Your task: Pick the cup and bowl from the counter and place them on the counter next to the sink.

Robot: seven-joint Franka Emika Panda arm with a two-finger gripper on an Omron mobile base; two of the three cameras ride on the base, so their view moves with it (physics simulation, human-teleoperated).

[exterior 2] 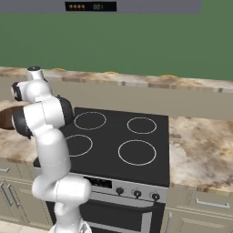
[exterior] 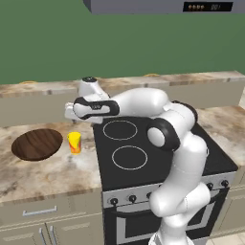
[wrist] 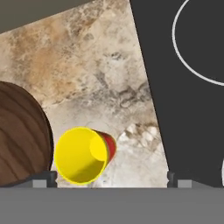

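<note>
The hand view looks straight into the cup (wrist: 83,155) between bowl (wrist: 19,135) and stovetop (wrist: 188,109), under the wide, empty tool (wrist: 111,179); in the left base view the cup stands upright on the surface (exterior: 52,174).

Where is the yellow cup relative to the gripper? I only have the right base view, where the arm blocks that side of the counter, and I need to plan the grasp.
Observer: The cup stands upright on the counter, just below the gripper.
Operator: Are the jaws ready?
Observer: Yes, the hand view shows them wide open, the cup nearer one finger than the other.
Operator: Anything close to it?
Observer: The wooden bowl sits beside it, apart, on the side away from the stovetop.
</note>
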